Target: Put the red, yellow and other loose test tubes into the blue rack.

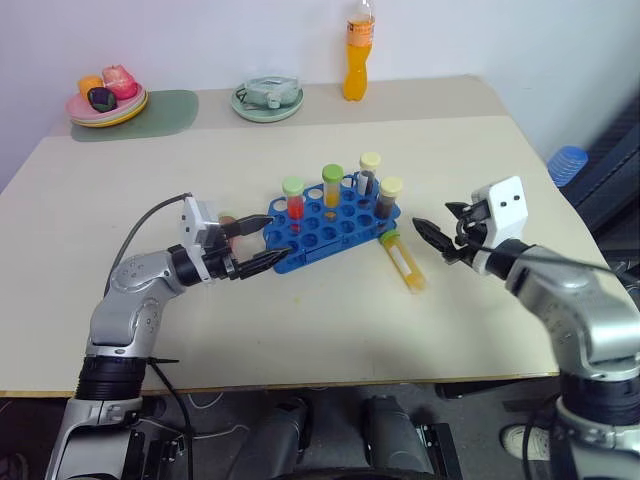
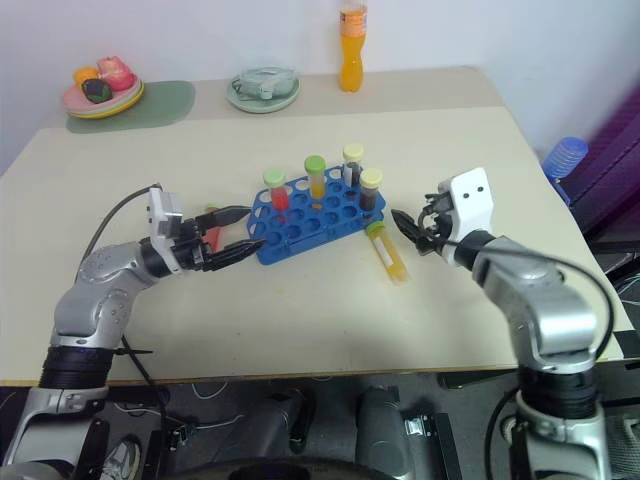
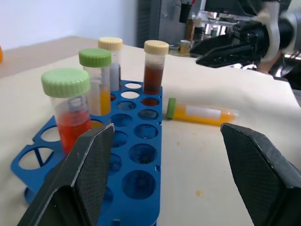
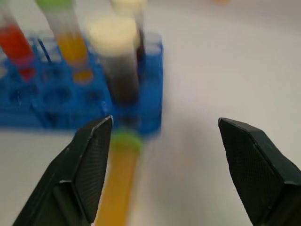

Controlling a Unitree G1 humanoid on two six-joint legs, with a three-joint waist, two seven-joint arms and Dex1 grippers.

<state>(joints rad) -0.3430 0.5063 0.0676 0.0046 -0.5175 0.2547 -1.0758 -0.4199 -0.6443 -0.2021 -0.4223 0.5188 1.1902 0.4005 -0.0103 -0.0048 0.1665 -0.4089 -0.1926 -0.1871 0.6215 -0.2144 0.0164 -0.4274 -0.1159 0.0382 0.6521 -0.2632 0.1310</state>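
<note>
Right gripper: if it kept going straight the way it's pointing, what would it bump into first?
Probably the yellow tube lying on the table, near its green cap. The right gripper points toward it, jaws open, with the blue rack behind. Depth is uncertain.

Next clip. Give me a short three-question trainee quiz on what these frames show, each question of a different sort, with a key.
1. True or false: a yellow tube lies loose on the table beside the blue rack.
2. How many tubes stand in the rack?
3. The right gripper is: A) shut on a tube B) open, holding nothing C) inside the rack.

Key: 1 true; 2 four; 3 B.
</note>
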